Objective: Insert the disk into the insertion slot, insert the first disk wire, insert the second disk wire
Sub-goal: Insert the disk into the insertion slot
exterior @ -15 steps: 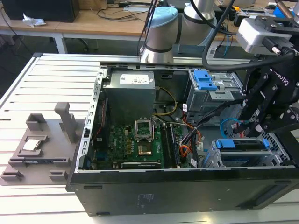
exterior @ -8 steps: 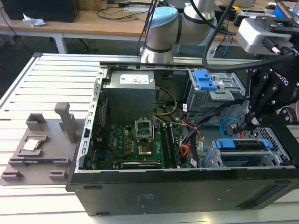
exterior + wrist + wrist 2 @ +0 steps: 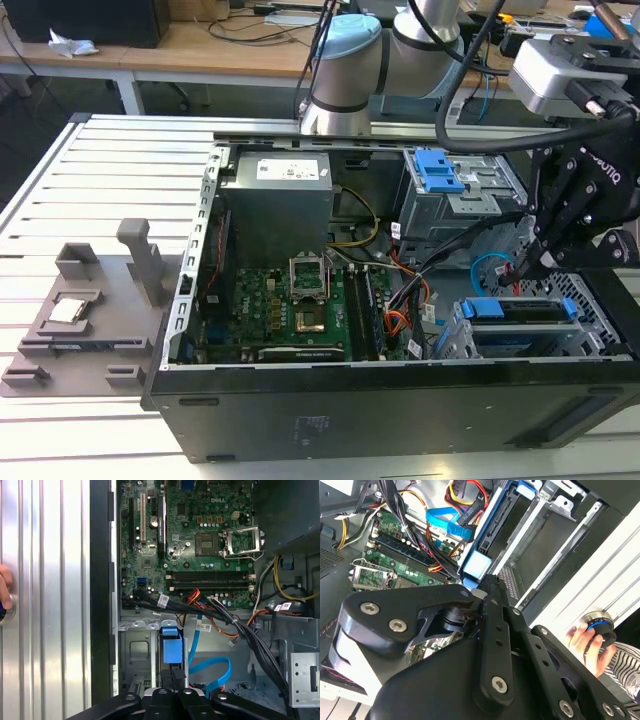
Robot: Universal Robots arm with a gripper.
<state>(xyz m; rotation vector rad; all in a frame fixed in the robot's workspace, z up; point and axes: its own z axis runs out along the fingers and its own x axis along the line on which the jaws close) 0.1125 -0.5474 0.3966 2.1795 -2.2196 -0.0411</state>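
The pincer [image 3: 175, 694] is drawn together on nothing, with the disk's blue carrier just ahead of the pincer's tips. In the exterior view the disk [image 3: 520, 310], in its blue carrier, sits inside the insertion slot [image 3: 455, 342] just below the pincer [image 3: 527, 268]. A light-blue data cable [image 3: 212, 666] loops beside the pincer, and the motherboard [image 3: 200, 540] lies farther ahead.

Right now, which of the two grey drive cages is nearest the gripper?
The low perforated cage holding the blue-framed disk, on the exterior view's right; the gripper hangs just over it. The taller blue-latched cage stands farther back.
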